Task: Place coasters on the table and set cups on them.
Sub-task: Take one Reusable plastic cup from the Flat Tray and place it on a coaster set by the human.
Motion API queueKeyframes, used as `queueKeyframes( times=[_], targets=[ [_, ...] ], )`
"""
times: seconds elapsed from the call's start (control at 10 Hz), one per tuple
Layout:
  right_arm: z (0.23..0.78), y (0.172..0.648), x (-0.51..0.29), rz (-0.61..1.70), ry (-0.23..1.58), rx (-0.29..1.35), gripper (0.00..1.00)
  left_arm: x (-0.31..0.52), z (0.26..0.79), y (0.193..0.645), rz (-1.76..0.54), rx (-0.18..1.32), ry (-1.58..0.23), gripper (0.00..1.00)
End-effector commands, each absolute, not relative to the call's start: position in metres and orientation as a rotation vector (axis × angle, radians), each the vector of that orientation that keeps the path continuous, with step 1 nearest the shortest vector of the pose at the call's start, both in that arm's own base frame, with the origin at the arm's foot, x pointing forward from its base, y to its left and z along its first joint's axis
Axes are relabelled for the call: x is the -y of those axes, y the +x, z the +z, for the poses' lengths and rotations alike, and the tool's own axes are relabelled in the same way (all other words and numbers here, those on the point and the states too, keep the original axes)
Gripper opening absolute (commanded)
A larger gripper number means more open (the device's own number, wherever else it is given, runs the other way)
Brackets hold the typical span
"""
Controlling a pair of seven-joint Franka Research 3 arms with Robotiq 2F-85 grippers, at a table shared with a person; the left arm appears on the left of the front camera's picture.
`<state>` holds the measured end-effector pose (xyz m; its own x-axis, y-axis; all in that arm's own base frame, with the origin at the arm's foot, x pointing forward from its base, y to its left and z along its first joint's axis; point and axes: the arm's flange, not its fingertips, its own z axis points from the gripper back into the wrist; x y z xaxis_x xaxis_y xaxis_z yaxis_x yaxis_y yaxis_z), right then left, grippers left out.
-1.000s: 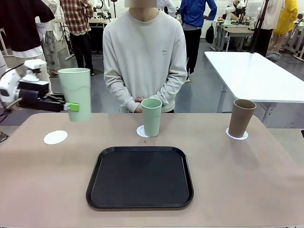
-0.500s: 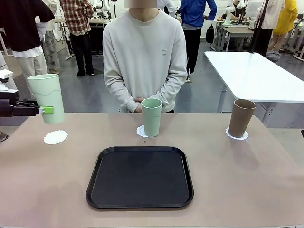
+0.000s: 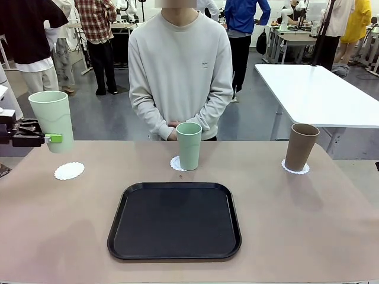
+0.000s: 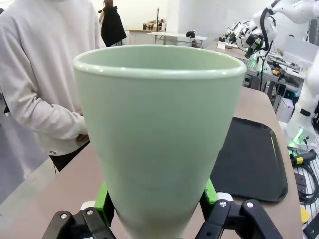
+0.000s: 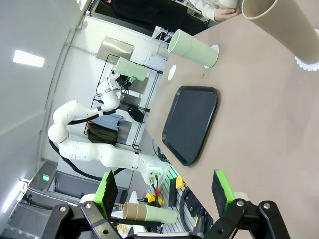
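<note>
Left end effector was clamped on mint cup, held airborne at bench 9 o'clock edge, above and behind empty coaster. Right end effector was wide, empty. You should've kept cup upright, centred base over doily, lowered straight, released only on contact.

Bright, even indoor light, soft shadows, sharp focus — wrist views bowed at edges

Bare coaster back-left has open table around it; tray blocks centre; cups stand behind it and far right.
</note>
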<state>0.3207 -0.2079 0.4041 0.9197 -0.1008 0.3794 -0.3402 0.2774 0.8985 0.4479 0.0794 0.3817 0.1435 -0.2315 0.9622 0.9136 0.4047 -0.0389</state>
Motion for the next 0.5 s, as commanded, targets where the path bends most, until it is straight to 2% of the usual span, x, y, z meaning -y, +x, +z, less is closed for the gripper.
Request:
queueKeyframes(
  times=[0.0,0.1,0.4],
  targets=[
    [0.404,0.321,0.208,0.171,1.298,0.406,1.00,-0.061,0.388,0.440,-0.845,1.095,-0.775,0.83],
    [0.404,0.321,0.208,0.171,1.298,0.406,1.00,-0.079,0.382,0.448,-0.956,1.120,-0.771,0.83],
    [0.404,0.321,0.208,0.171,1.298,0.406,1.00,-0.076,0.382,0.447,-0.934,1.111,-0.772,0.83]
  ],
)
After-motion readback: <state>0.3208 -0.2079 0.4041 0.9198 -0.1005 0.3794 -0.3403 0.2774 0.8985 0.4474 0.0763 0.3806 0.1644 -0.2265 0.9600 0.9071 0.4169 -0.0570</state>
